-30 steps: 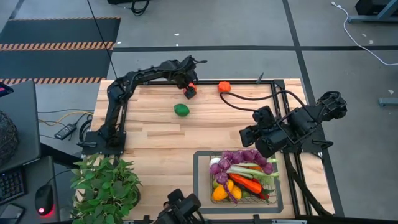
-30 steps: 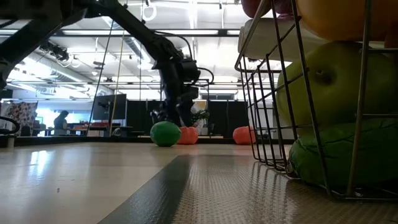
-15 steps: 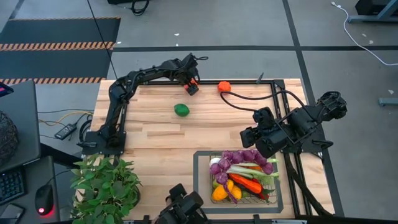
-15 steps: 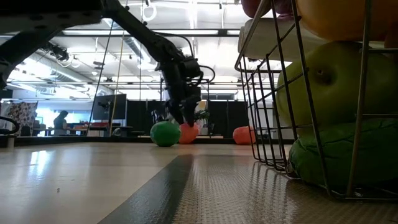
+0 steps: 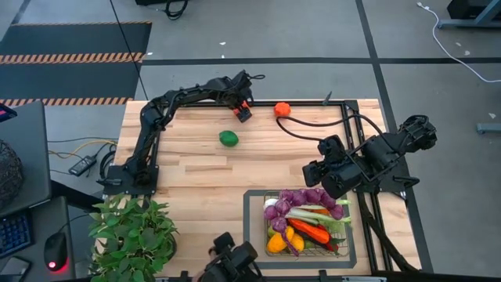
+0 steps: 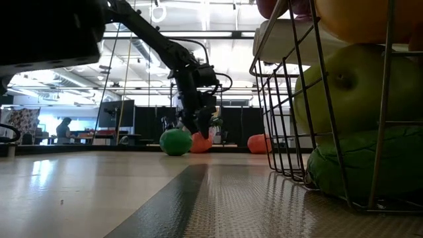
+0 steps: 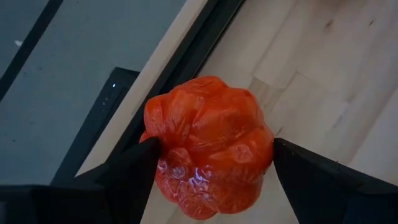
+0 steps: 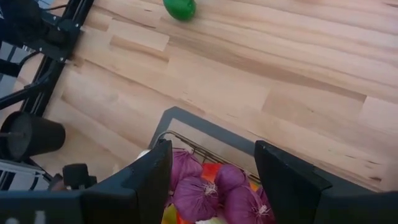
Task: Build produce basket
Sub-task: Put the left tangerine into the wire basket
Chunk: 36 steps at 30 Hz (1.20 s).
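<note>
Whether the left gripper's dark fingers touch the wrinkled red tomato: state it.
Not touching. The left wrist view shows both fingers open on either side of the red tomato, not pressed against it.

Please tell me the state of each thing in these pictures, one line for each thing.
left gripper: at the table's far edge, open around the red tomato.
right gripper: open, empty, above the basket.
basket: filled with produce.
green lime: loose on the table.
orange tomato: loose at the far edge.

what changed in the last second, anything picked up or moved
The left end effector shifted slightly along the far edge, open around the red tomato. The right end effector, basket, green lime and orange tomato stayed put.
</note>
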Each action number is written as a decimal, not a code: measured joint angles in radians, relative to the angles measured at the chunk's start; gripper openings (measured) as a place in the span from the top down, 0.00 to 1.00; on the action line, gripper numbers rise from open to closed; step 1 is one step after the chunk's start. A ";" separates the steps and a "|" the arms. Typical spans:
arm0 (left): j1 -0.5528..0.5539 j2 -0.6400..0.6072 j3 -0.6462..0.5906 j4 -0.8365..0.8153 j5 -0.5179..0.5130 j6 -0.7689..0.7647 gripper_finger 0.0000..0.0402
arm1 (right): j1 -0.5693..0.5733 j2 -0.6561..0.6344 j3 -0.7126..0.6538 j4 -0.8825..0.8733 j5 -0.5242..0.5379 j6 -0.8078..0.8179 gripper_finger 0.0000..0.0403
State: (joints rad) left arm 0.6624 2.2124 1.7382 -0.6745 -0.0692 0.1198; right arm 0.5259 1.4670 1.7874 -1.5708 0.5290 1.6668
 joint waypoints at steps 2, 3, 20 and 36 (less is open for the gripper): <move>0.000 0.000 0.000 -0.002 -0.013 0.001 0.21 | 0.000 0.000 0.000 0.000 -0.006 -0.011 0.42; 0.001 0.000 0.000 -0.004 -0.018 0.005 0.21 | 0.000 0.000 0.000 0.000 -0.007 -0.013 0.42; -0.004 -0.065 -0.007 -0.109 -0.041 -0.033 0.40 | 0.000 0.000 0.000 0.000 0.003 -0.090 0.42; -0.094 -0.237 -0.006 -0.233 0.105 -0.168 0.41 | -0.059 -0.001 0.000 0.000 0.135 -0.159 0.42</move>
State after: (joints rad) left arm 0.5680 1.9755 1.7325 -0.9073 0.0353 -0.0484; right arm 0.4671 1.4660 1.7878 -1.5707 0.6643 1.5079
